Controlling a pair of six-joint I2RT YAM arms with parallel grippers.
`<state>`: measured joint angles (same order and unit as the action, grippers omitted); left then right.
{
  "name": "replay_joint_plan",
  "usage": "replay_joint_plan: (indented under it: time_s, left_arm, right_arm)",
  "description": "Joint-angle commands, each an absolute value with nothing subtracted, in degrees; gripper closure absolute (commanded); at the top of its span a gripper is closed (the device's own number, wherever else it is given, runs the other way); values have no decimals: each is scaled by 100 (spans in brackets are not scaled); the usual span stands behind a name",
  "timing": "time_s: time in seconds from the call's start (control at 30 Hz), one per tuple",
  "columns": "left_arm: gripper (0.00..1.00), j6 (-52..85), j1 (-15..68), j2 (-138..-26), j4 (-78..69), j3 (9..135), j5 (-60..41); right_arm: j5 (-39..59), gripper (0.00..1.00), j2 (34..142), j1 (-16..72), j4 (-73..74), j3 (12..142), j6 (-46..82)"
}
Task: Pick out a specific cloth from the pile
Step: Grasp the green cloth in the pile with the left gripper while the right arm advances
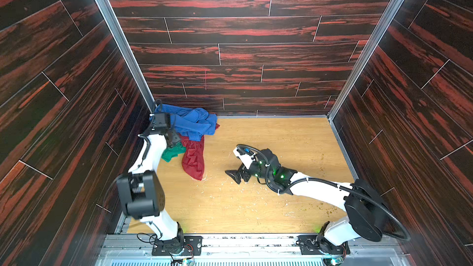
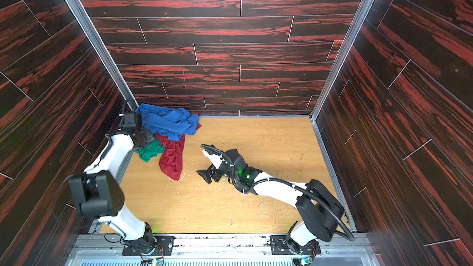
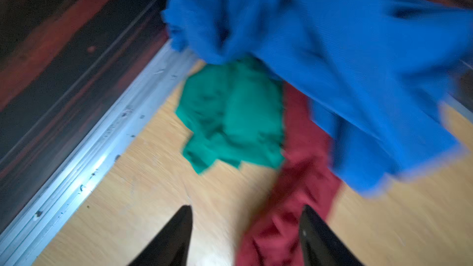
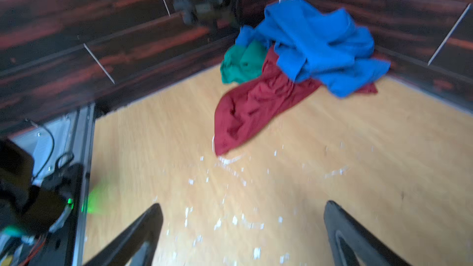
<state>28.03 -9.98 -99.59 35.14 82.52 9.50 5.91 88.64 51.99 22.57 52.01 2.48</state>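
The green cloth [image 1: 173, 152] lies crumpled on the wooden floor [image 1: 268, 144] at the near left edge of the pile [image 1: 190, 124], its far end tucked under the blue cloth [image 3: 320, 47] and its side touching the red cloth [image 1: 194, 158]. The left gripper [image 3: 247, 208] hangs just over that green edge of the pile, jaws partly apart with nothing between them. The right gripper [image 4: 243, 204] sits low, well apart from the pile, jaws spread wide and empty.
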Motion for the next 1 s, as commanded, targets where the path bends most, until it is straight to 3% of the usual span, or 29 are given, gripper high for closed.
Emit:
replay_joint_plan:
  time_s: [0.0, 0.3, 0.67, 0.83, 0.97]
  left_arm:
    - [34, 3058, -1120, -10497, 3729, 8530, 947]
    - [34, 2948, -1197, -11612, 3564, 9230, 808]
    - [39, 3057, -1213, -12072, 3343, 9345, 914]
    - [59, 2963, -1217, -12292, 3346, 9530, 719]
    - [86, 2925, -1213, -12293, 3348, 9550, 729]
  right_arm:
    - [765, 1, 9101, 5216, 2718, 5037, 168]
    - [646, 1, 9413, 5231, 3684, 4502, 17]
    - [826, 1, 9584, 5230, 4155, 4322, 333]
    - [813, 1, 9696, 5230, 4081, 4439, 324]
    - [851, 1, 9781, 5214, 4026, 4557, 338]
